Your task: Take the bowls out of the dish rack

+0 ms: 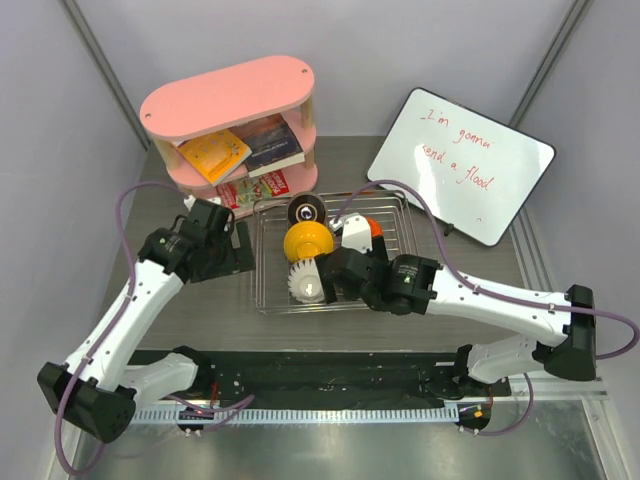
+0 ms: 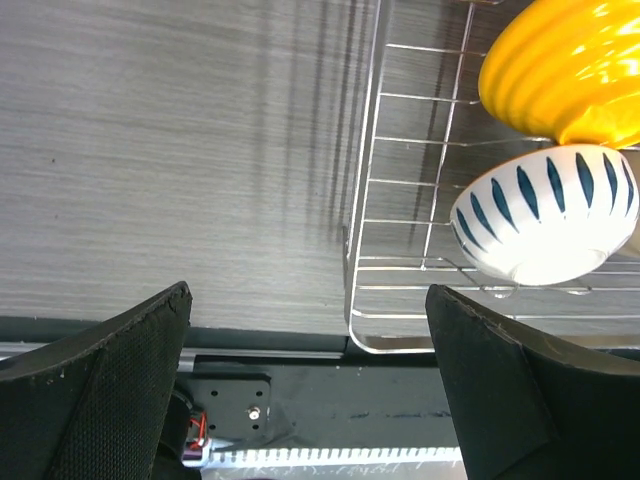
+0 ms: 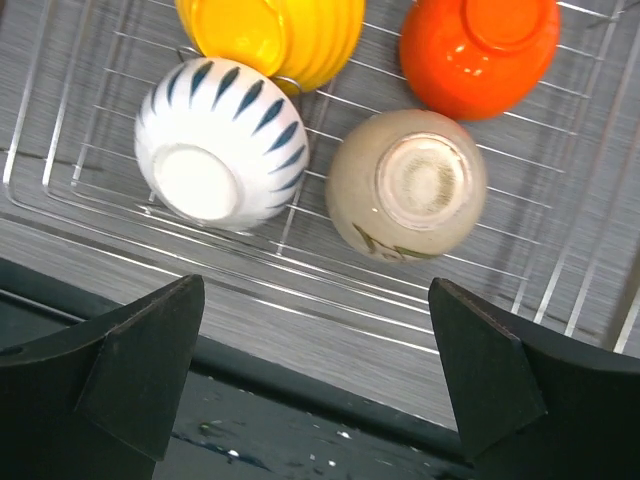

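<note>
The dish rack sits mid-table and holds upturned bowls: a yellow one, a white one with blue stripes, an orange-red one and a dark one. In the right wrist view the yellow, striped, orange-red and cream bowls lie on the rack wires. My right gripper hovers open over the rack's near side, holding nothing. Just left of the rack, my left gripper is open and empty, with the striped bowl and yellow bowl to its right.
A pink oval shelf with books stands at the back left. A whiteboard with red writing leans at the back right. The black base strip runs along the near table edge.
</note>
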You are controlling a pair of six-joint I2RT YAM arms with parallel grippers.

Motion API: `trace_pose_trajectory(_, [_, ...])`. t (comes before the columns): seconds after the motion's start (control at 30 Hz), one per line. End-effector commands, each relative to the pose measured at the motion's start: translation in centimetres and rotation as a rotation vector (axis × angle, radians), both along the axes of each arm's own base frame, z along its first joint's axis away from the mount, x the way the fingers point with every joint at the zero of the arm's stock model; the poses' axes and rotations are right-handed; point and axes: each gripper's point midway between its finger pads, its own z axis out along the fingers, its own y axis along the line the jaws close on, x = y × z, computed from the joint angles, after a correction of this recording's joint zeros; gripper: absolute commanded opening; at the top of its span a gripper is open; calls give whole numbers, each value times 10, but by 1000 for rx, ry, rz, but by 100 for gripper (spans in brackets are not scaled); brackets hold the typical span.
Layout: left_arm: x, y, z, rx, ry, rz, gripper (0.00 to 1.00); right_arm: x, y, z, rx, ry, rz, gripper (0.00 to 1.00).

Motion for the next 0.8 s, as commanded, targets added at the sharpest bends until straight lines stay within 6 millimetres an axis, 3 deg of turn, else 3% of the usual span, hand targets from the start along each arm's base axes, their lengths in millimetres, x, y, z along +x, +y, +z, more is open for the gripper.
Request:
trace_pose_trajectory(0.0, [23,-10,18,12,-100,-37,100,-6,27,6,208,32,23,100])
trace_pose_trajectory(0.07, [36,-13,26,30,-133,-64,100,-7,18,-2,193,31,6,100])
trace_pose_trajectory(0.13, [53,-18,50,43,-190,-108,100,-11,10,-4,171,45,12,100])
trace_pose_trajectory(0.17, [62,-26,48,44,-169,-133,100,-13,5,-4,163,46,12,100])
trace_pose_trajectory(0.2, [69,-34,60,23,-191,-155,100,-14,-1,3,183,35,5,100])
trace_pose_trajectory(0.23, [71,-41,58,9,-176,-190,100,-14,-9,6,199,28,-20,100])
trace_pose_trajectory(0.27, [74,-59,52,-53,-149,-243,100,-14,-17,4,201,14,-44,100])
trace_pose_trajectory(0.3, [75,-65,43,-72,-129,-262,100,-15,-25,14,249,-4,-60,100])
trace_pose_trajectory(0.37, [71,-89,24,-157,-90,-354,100,-17,-36,10,287,-2,-103,100])
trace_pose_trajectory(0.4, [69,-95,17,-162,-82,-379,100,-20,-43,15,322,-9,-108,100])
trace_pose_trajectory(0.43, [68,-99,12,-160,-74,-400,100,-22,-46,8,319,2,-111,100])
trace_pose_trajectory(0.57, [54,-112,-19,-196,-12,-470,87,-28,-59,-4,299,22,-124,100])
trace_pose_trajectory(0.77, [33,-127,-27,-304,-20,-521,90,-31,-63,-17,260,44,-129,100])
